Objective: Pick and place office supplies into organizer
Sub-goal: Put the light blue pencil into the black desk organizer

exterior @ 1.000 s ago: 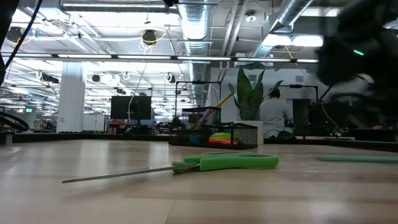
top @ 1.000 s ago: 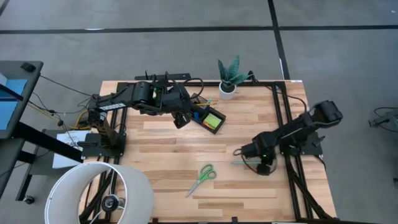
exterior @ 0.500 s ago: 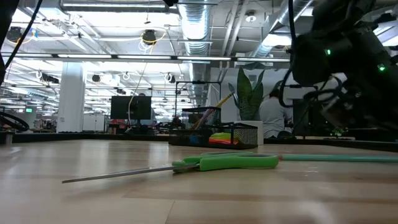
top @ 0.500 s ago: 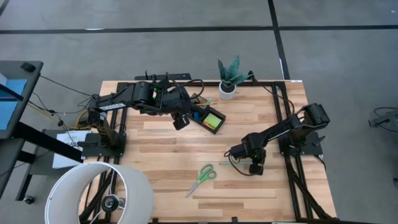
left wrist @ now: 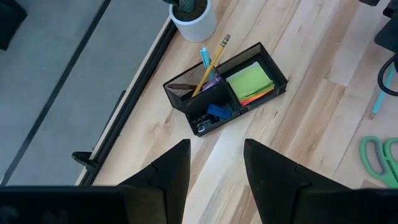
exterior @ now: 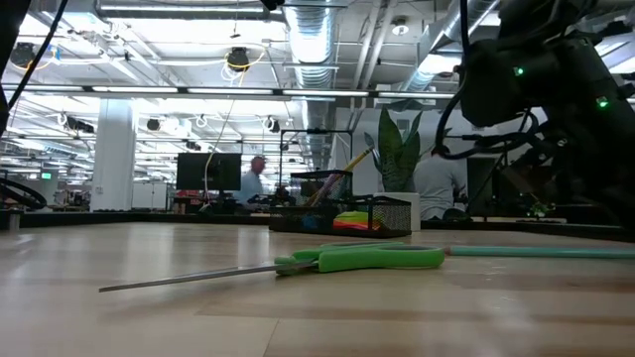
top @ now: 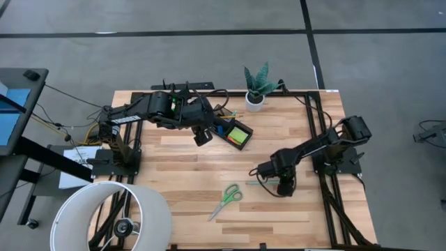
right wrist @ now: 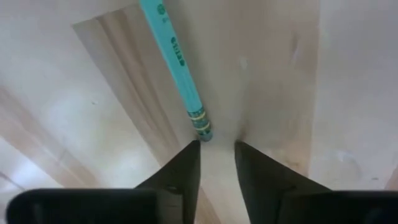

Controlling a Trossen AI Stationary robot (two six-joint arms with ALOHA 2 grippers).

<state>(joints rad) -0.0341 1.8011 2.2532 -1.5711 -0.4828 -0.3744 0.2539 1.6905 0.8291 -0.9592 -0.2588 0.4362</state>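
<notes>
Grey floor (top: 174, 59) (ceiling ducts (exterior: 313, 40) overhead)

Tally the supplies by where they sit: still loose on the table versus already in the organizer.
Loose on table: 2, green-handled scissors, teal pen.
In black mesh organizer: 7, lime-green sticky-note pad, yellow pencil, blue pen, dark brown pen, purple item, blue eraser, black clip.
Total: 9.

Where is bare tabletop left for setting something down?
Free: the near-left stretch between the left arm's base and the scissors, and the centre strip between organizer and scissors. Crowded: the far edge around organizer, plant and left tool; right tool over the teal pen.
</notes>
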